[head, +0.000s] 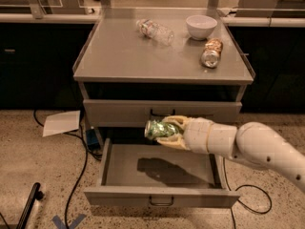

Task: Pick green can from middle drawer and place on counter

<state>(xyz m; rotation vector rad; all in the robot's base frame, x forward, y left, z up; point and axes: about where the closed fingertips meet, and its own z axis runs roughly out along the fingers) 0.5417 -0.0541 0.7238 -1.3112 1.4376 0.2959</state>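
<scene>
Speckled flooring surrounds a grey cabinet whose middle drawer (pixel 119 175) stands pulled out. Just below the front edge of the counter (pixel 119 56), the gripper (pixel 167 130) is clenched around the green can (pixel 156 129). The can hangs clear above the drawer floor, its long axis roughly level and pointing away from the wrist. The coming move likely turns on rising past that front edge. Toward the counter's back and right lie a clear bottle (pixel 155 31), a white bowl (pixel 201 26) and an orange-brown can (pixel 211 53); its front-left stretch looks open.
</scene>
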